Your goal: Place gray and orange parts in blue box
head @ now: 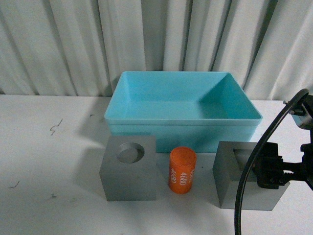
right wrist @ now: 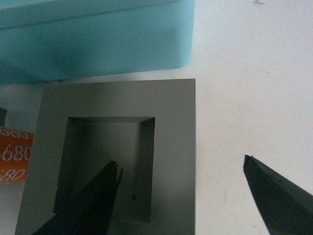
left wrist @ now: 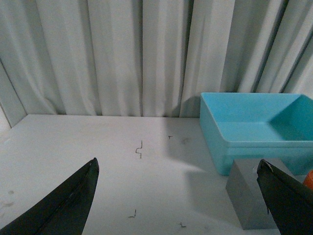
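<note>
The blue box (head: 181, 119) stands at the back middle of the white table, nothing showing inside it. In front of it stand, in a row, a gray cube with a round recess (head: 129, 176), the orange cylinder (head: 182, 170) printed "4680", and a gray cube with a square recess (head: 234, 181). My right gripper (head: 266, 169) is closing on a wall of the square-recess cube (right wrist: 176, 122); one finger is inside the recess, the other beyond the cube's outer wall. My left gripper (left wrist: 177, 161) is open over bare table, with the round-recess cube (left wrist: 249, 200) beside one finger.
A pale curtain (head: 73, 44) closes off the back. The right arm's black cable (head: 244, 196) arcs in front of the square-recess cube. Small dark marks (head: 56, 126) dot the white table (head: 49, 161) at the left.
</note>
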`<state>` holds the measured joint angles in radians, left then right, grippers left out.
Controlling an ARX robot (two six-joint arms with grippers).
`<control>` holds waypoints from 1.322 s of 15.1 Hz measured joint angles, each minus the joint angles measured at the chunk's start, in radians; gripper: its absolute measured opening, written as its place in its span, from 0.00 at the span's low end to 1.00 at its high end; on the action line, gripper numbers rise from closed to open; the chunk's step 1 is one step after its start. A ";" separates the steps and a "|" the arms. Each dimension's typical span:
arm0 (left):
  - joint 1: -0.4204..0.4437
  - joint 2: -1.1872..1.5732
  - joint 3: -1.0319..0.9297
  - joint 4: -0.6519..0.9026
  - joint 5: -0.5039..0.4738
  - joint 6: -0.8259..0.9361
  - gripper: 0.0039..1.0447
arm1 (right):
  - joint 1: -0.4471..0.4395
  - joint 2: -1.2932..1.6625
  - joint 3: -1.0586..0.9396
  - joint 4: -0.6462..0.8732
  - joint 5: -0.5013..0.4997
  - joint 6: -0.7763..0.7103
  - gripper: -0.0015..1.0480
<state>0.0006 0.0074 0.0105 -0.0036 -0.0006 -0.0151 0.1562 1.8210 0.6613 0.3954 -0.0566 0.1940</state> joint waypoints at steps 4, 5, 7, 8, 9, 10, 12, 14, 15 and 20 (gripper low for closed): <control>0.000 0.000 0.000 0.000 0.000 0.000 0.94 | 0.014 0.005 0.011 -0.016 0.010 0.047 0.39; 0.000 0.000 0.000 0.000 0.000 0.000 0.94 | 0.013 0.003 0.008 -0.014 0.020 0.054 0.29; 0.000 0.000 0.000 0.000 0.000 0.000 0.94 | 0.005 -0.041 -0.018 -0.047 0.035 0.056 0.18; 0.000 0.000 0.000 0.000 0.000 0.000 0.94 | 0.000 -0.093 -0.042 -0.092 0.046 0.041 0.18; 0.000 0.000 0.000 0.000 0.000 0.000 0.94 | -0.011 -0.175 -0.076 -0.148 0.043 0.026 0.18; 0.000 0.000 0.000 0.000 0.000 0.000 0.94 | -0.026 -0.269 -0.085 -0.217 0.031 0.002 0.18; 0.000 0.000 0.000 0.000 0.000 0.000 0.94 | -0.087 -0.592 0.085 -0.229 -0.060 -0.057 0.18; 0.000 0.000 0.000 0.000 0.000 0.000 0.94 | -0.056 -0.480 0.230 -0.127 -0.056 -0.117 0.18; 0.000 0.000 0.000 0.000 0.000 0.000 0.94 | -0.031 -0.385 0.273 -0.129 -0.053 -0.121 0.18; 0.000 0.000 0.000 0.000 0.000 0.000 0.94 | 0.038 0.026 0.573 -0.183 0.034 -0.112 0.18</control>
<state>0.0006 0.0074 0.0105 -0.0036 -0.0006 -0.0151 0.1944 1.8473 1.2339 0.2123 -0.0223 0.0818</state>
